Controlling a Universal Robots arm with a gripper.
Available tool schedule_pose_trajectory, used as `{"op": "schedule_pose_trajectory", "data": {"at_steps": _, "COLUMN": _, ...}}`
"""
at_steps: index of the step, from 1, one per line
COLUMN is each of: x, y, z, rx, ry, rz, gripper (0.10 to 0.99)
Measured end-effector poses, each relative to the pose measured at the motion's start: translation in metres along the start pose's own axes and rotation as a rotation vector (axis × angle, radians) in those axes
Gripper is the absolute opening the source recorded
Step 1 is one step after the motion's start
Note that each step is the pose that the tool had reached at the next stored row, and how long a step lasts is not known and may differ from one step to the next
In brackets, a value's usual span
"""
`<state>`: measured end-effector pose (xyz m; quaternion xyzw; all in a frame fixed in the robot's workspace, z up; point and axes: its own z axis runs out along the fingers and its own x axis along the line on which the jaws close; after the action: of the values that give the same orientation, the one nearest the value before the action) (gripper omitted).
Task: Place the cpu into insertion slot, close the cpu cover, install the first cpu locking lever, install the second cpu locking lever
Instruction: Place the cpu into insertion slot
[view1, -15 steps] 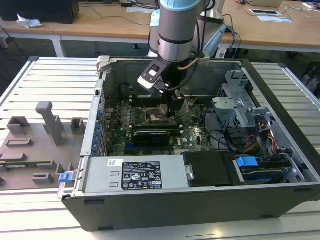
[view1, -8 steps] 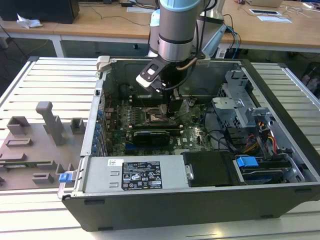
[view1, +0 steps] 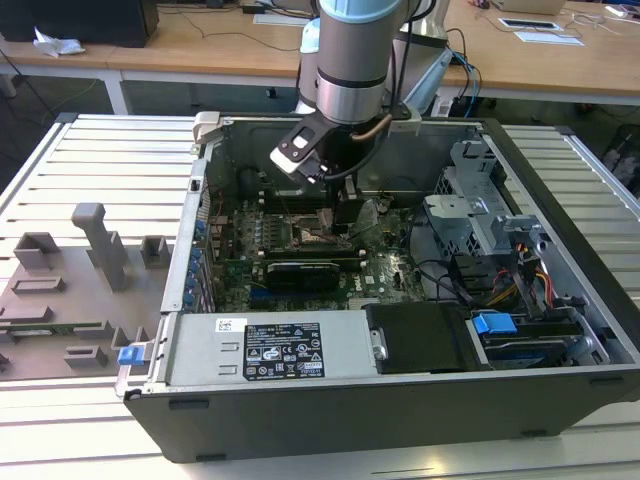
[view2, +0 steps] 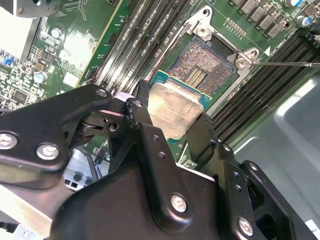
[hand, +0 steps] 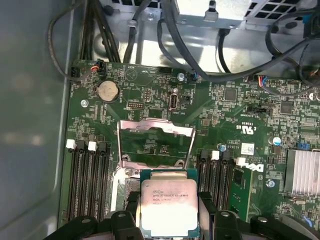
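Note:
My gripper (view2: 170, 114) is shut on the cpu (view2: 175, 102), a flat square chip with a silvery top and a thin green rim, gripped by its edges between the black fingers (view2: 141, 102). In the first wrist view the cpu (hand: 167, 205) sits between the fingertips of the gripper (hand: 169, 212). It hovers at the near edge of the insertion slot (view2: 207, 60), whose dark pin grid lies uncovered. The cpu cover (hand: 155, 128) stands swung open beyond the slot. A thin locking lever (view2: 285, 64) sticks out beside the socket. In the exterior view the gripper (view1: 335, 215) reaches down into the open computer case, over the insertion slot (view1: 308, 238).
Long black memory slots (hand: 87, 175) flank the socket on both sides. A black expansion card (view1: 300, 272) lies in front of it, and a power supply (view1: 270, 350) closes the case's front. Cables (hand: 175, 30) hang at the board's far edge. Grey fixtures (view1: 90, 250) stand on the exterior view's left.

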<state>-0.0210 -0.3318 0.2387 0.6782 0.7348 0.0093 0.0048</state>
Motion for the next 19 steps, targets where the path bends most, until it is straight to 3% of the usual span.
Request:
{"op": "schedule_pose_trajectory", "data": {"at_steps": 14, "x": 0.0000, "y": 0.0000, "z": 0.0001, "rx": 0.000, "ry": -0.0047, "rz": 0.105, "gripper": 0.541}}
{"op": "schedule_pose_trajectory", "data": {"at_steps": 19, "x": 0.0000, "y": 0.0000, "z": 0.0001, "rx": 0.000, "ry": -0.0048, "rz": 0.107, "gripper": 0.541}}
